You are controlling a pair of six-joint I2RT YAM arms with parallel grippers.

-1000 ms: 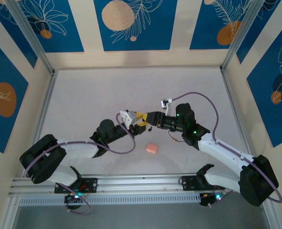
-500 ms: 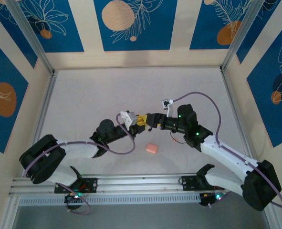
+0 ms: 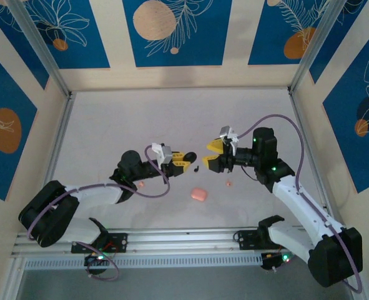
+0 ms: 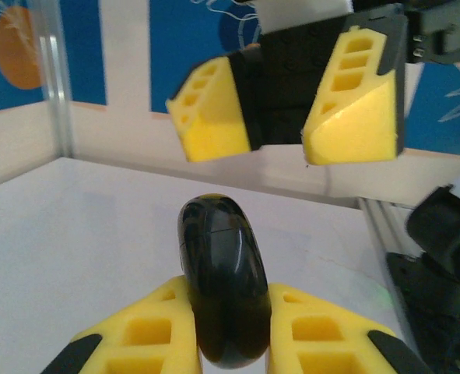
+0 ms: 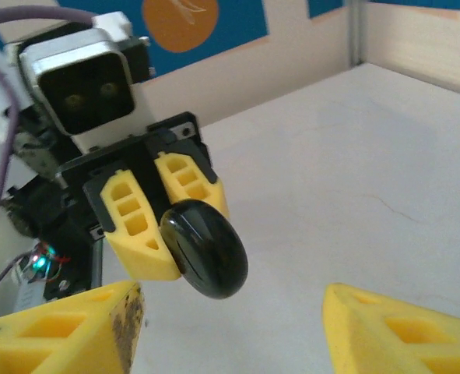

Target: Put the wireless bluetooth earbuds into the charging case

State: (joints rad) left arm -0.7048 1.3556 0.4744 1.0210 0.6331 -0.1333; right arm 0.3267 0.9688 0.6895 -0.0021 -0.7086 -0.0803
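Charging case, apparently, sits clamped in the left pincer.

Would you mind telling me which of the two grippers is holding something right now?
The left gripper: it is shut on a glossy black oval case, while the right gripper stands open and empty.

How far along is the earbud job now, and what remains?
Done: the left end effector is shut on a glossy black oval piece, apparently the charging case, and holds it above the table. In hand: the right end effector stands open facing it, holding nothing. Left: the piece looks closed, so opening it and both insertions appear to remain.
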